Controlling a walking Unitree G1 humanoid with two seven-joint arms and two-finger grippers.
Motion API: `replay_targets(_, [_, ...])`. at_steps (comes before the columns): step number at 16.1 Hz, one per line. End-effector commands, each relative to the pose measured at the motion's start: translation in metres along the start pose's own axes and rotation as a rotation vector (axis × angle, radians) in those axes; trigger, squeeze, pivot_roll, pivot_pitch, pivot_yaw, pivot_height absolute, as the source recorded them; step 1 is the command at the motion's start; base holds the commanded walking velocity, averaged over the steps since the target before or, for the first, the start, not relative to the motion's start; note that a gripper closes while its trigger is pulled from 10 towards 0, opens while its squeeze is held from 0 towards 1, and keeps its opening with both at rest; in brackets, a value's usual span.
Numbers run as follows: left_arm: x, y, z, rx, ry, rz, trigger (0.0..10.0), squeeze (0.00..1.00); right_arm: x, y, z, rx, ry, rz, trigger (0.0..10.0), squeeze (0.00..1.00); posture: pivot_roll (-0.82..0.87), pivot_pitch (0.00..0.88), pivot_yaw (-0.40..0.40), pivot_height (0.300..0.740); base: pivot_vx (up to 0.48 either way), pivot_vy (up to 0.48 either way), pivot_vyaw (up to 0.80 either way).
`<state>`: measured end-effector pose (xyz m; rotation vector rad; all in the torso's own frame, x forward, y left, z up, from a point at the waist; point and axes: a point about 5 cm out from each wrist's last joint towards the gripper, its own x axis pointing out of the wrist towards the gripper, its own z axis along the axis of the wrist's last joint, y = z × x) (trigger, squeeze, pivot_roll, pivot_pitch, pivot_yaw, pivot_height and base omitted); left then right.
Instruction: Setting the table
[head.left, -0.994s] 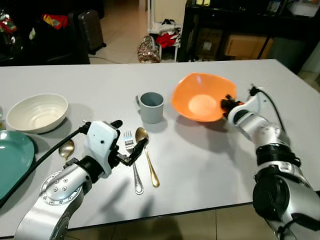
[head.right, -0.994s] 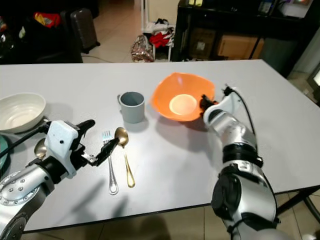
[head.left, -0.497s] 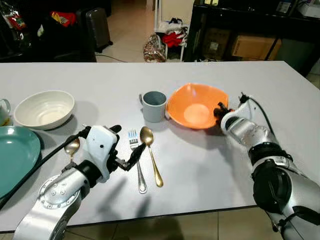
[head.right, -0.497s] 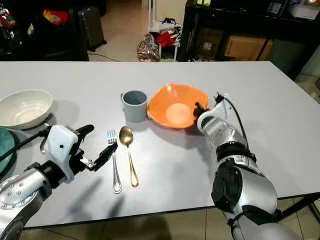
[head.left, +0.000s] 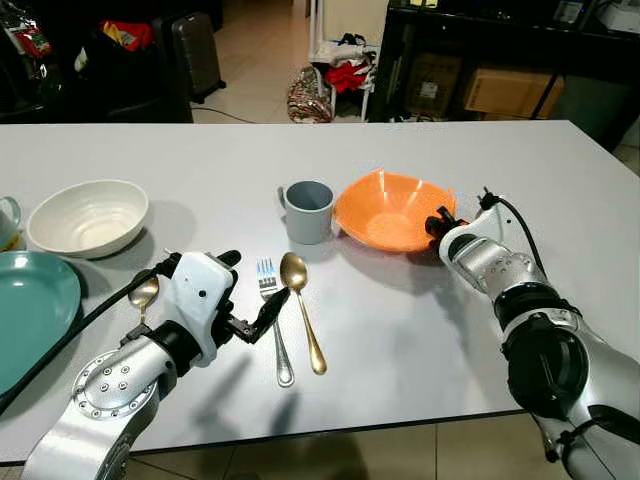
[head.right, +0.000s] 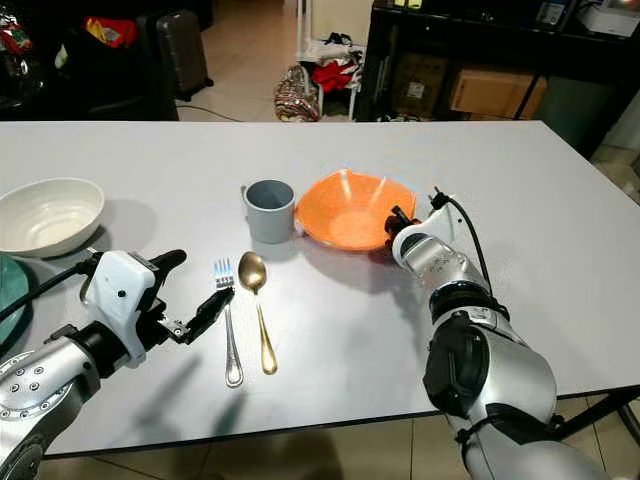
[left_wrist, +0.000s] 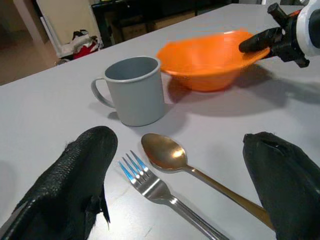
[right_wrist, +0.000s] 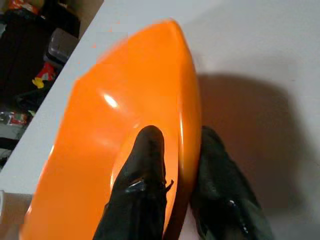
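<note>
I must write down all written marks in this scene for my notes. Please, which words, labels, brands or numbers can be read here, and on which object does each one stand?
None can be read.
The grey mug, orange bowl, white bowl, fork and spoon bear no visible writing.
The cardboard boxes behind the table: any print is too small and dark to read.

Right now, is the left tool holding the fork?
No, the left tool is open, and the fork lies on the table between its fingers, untouched.
</note>
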<state>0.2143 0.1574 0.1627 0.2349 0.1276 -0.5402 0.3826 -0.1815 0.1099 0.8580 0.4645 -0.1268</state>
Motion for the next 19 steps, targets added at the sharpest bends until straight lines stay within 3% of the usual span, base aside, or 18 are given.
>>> replay_targets(1, [0.0, 0.0, 0.004, 0.03, -0.006, -0.005, 10.0, 0.0, -0.001, 0.003, 0.01, 0.018, -0.026, 0.022, 10.0, 1.0, 0.11, 0.0, -0.032, 0.74, 0.0, 0.0, 0.0])
replay_targets(6, [0.004, 0.002, 0.004, 0.023, -0.018, -0.003, 10.0, 0.0, -0.006, -0.011, 0.017, 0.042, -0.008, 0.024, 10.0, 1.0, 0.07, 0.0, -0.008, 0.74, 0.0, 0.0, 0.0])
replay_targets(9, [0.004, 0.001, 0.001, -0.087, -0.052, 0.049, 10.0, 0.0, -0.017, -0.013, 0.028, 0.045, -0.016, 0.06, 10.0, 1.0, 0.02, 0.0, 0.02, 0.74, 0.0, 0.0, 0.0])
replay_targets(11, [0.005, 0.0, 0.0, -0.111, -0.065, 0.067, 10.0, 0.0, -0.032, -0.01, 0.028, 0.003, -0.011, 0.1, 10.0, 1.0, 0.0, 0.0, 0.024, 0.74, 0.0, 0.0, 0.0])
replay_targets(14, [0.011, 0.012, 0.005, -0.125, -0.099, 0.175, 10.0, 0.0, -0.083, 0.009, 0.028, -0.167, -0.059, 0.19, 10.0, 1.0, -0.03, 0.0, 0.05, 0.74, 0.0, 0.0, 0.0])
replay_targets(15, [0.012, 0.016, 0.005, -0.137, -0.101, 0.233, 10.0, 0.0, -0.097, 0.011, 0.027, -0.303, -0.104, 0.191, 10.0, 1.0, -0.04, 0.0, 0.058, 0.74, 0.0, 0.0, 0.0])
replay_targets(16, [0.012, 0.016, 0.006, -0.113, -0.098, 0.265, 10.0, 0.0, -0.112, 0.016, 0.024, -0.51, -0.187, 0.195, 10.0, 1.0, -0.05, 0.0, 0.062, 0.74, 0.0, 0.0, 0.0])
replay_targets(18, [0.011, 0.016, 0.009, -0.077, -0.109, 0.293, 10.0, 0.0, -0.127, 0.026, 0.016, -0.619, -0.251, 0.253, 10.0, 1.0, -0.05, 0.0, 0.066, 0.74, 0.0, 0.0, 0.0])
replay_targets(19, [0.008, 0.016, 0.013, -0.116, -0.128, 0.345, 10.0, 0.0, -0.142, 0.04, -0.001, -0.697, -0.284, 0.34, 10.0, 1.0, -0.06, 0.0, 0.08, 0.74, 0.0, 0.0, 0.0])
